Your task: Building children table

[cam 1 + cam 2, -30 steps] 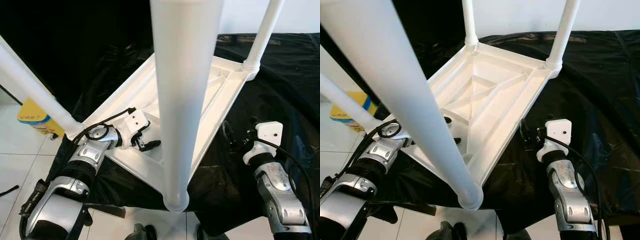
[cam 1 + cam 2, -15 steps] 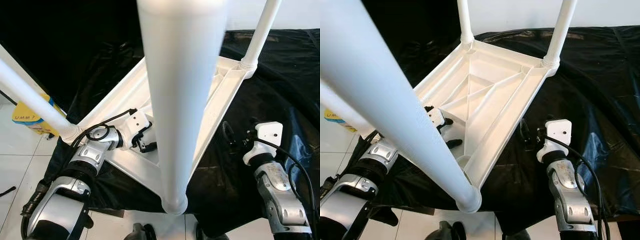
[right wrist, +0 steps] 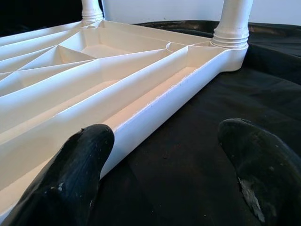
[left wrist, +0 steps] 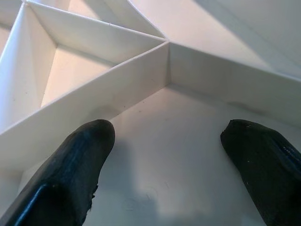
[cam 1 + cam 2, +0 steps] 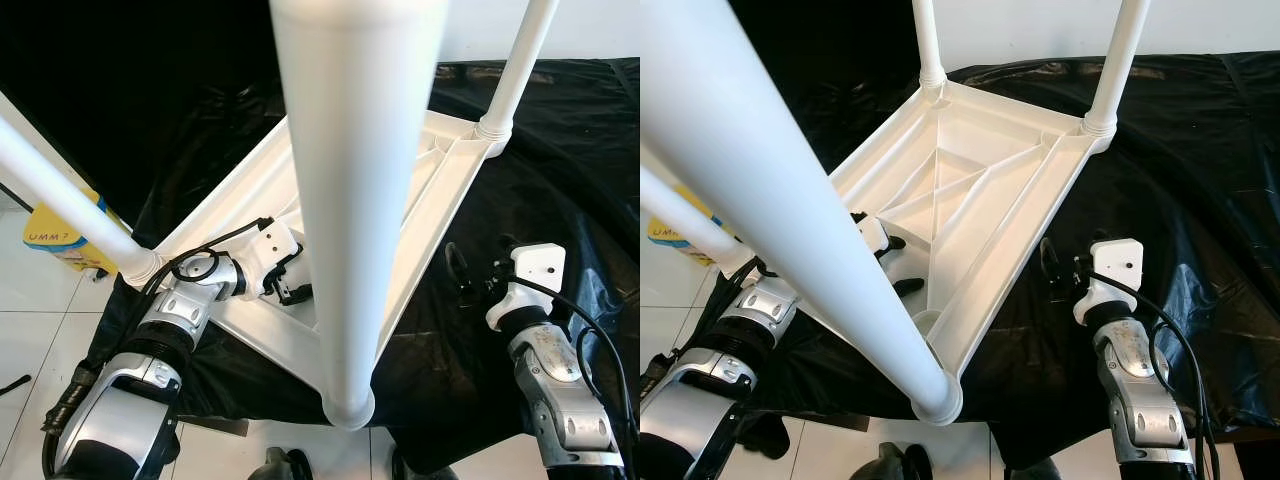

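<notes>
the white children table [image 5: 980,190] lies upside down on the black sheet [image 5: 1200,150], and you see all four legs [image 5: 1118,60] standing up in their corner sockets, so the assembly looks almost finished. your left gripper [image 4: 167,155] is inside the ribbed underside near the closest leg, its fingers [image 4: 75,165] spread apart and holding nothing. your right gripper [image 3: 162,165] waits just beside the table's long rim [image 3: 174,92], also spread wide with nothing in it, above the sheet. i judge the next move is to check each leg is seated, then grip the rim from both sides and turn the table upright. the legs are tall, so it may tip.
</notes>
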`<state>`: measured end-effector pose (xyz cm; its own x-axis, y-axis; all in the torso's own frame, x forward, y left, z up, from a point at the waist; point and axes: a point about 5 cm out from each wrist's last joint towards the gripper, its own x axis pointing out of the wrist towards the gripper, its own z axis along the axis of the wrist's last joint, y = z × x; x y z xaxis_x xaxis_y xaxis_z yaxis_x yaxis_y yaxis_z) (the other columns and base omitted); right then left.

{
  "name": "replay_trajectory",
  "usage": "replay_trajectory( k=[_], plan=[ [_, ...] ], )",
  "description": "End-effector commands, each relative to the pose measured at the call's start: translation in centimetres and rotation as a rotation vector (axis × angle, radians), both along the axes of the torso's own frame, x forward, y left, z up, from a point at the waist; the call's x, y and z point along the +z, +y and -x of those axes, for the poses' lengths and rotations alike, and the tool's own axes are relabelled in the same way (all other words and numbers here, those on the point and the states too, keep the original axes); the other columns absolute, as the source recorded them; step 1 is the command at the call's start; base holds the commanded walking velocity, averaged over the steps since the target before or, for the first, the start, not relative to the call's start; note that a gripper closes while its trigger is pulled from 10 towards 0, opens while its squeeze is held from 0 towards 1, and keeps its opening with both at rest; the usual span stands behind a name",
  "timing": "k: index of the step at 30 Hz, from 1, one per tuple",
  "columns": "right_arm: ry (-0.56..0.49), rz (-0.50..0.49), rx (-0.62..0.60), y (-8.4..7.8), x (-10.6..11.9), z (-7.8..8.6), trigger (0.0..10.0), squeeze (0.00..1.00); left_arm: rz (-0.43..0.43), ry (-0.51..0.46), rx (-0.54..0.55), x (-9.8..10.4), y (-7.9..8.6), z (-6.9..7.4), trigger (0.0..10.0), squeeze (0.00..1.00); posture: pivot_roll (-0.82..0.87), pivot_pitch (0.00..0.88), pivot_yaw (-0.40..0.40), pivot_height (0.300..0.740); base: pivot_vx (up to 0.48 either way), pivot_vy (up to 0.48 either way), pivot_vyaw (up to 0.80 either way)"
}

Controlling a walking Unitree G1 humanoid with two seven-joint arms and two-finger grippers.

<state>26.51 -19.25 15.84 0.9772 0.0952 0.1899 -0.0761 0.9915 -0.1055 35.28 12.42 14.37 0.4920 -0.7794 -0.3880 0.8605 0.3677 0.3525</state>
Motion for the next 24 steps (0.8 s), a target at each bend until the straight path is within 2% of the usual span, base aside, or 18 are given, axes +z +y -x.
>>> replay_trajectory(
  k=[1, 24],
  plan=[
    [0.009, -0.002, -0.002, 0.06, -0.14, 0.22, 10.0, 0.00, -0.056, 0.075, 0.012, -1.87, 0.65, 0.49, 9.3, 0.00, -0.16, 0.188, 0.104, 0.740, 0.000, 0.000, 0.00],
    [0.009, -0.002, -0.002, 0.06, -0.13, 0.22, 10.0, 0.00, -0.056, 0.074, 0.012, -1.88, 0.65, 0.47, 9.3, 0.00, -0.16, 0.188, 0.104, 0.740, 0.000, 0.000, 0.00]
  ],
)
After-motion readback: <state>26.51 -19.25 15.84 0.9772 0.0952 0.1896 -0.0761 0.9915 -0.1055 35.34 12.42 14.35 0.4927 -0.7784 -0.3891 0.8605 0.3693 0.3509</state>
